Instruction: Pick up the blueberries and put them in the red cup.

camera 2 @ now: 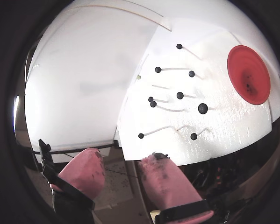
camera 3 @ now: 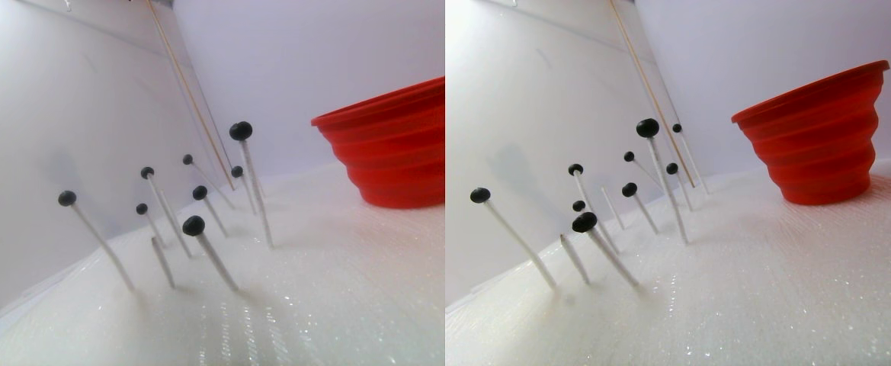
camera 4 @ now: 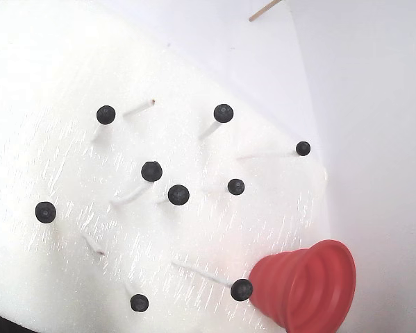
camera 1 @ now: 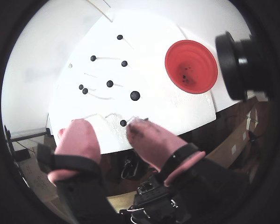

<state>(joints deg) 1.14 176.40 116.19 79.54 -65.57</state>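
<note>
Pincer [camera 1: 109,128] hangs released, empty, back from the board. Berries [camera 1: 135,95] sit on thin sticks [camera 3: 254,194] ahead of it; cup [camera 1: 191,66] farther ahead, rightward. Closing off-centre might bend a stick and flick its berry away.

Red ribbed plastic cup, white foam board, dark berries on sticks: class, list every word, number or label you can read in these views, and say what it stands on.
None can be read.
Red ribbed plastic cup: no print shows.
White foam board: blank.
Small black-blue round berries: unmarked.
</note>
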